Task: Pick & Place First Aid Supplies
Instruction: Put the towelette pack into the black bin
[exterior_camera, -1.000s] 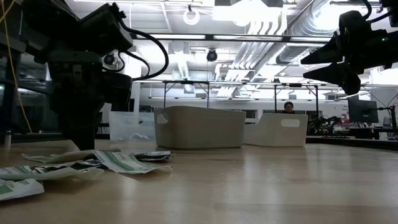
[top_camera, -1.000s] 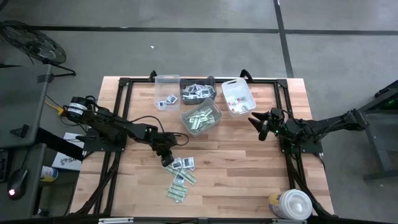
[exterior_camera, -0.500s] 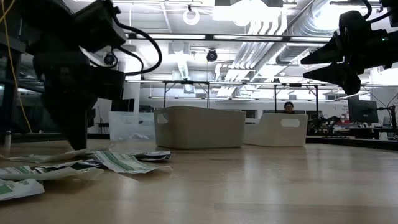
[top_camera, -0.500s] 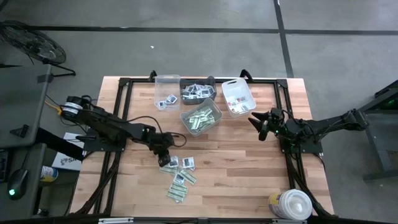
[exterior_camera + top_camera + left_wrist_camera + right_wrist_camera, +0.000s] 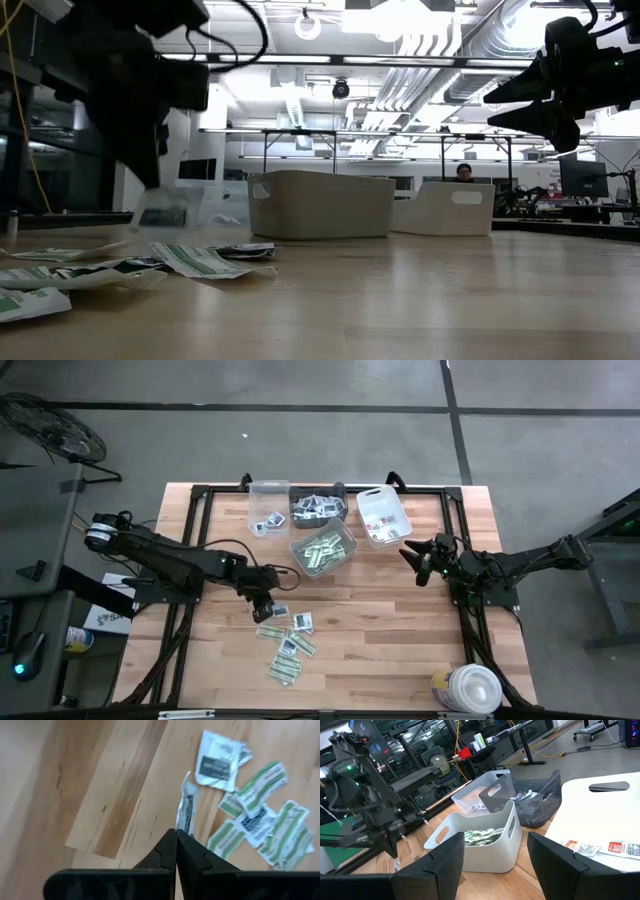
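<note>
One packet (image 5: 187, 810) hangs pinched edge-on in the clenched left gripper (image 5: 262, 604), lifted above the table (image 5: 400, 630) beside the loose packets (image 5: 287, 645). Right gripper (image 5: 418, 560) hovers spread wide and empty near the white bin (image 5: 383, 517).

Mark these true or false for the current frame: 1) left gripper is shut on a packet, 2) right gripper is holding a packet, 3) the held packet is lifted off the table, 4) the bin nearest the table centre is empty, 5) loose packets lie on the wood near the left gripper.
1) True. The left gripper is shut on a white packet.
2) False. The right gripper is open and holds nothing, hovering beside the bins.
3) True. In the low view the white packet hangs above the table.
4) False. The middle bin holds green-and-white strips.
5) True. Loose packets lie scattered on the wood there.
</note>
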Controlling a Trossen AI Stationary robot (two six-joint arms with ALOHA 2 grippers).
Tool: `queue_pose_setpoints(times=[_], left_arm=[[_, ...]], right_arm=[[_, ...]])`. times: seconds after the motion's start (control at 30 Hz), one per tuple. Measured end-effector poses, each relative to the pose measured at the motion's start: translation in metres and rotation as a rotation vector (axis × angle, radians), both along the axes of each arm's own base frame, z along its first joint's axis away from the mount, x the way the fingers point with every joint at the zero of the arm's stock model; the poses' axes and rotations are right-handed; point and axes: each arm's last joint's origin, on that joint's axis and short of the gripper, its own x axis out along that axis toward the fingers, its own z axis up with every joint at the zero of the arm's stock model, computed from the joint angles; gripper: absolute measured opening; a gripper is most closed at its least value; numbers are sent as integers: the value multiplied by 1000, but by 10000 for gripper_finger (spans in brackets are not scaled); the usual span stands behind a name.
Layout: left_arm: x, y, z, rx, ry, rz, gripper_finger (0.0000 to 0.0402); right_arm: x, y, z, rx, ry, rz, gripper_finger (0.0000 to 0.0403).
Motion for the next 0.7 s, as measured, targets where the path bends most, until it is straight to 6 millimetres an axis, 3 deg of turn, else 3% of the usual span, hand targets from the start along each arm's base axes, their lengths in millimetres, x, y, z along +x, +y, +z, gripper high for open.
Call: queue_pose_setpoints(times=[0.33,0.5,0.7], left_arm=[[-7,3,51,28,-108,42,0],[-9,6,77,58,-207,131,0],[-6,16,94,145,-281,292,0]], right_arm=[[0,0,0,0,0,0,211],[0,0,0,0,0,0,211],[0,0,0,0,0,0,211]])
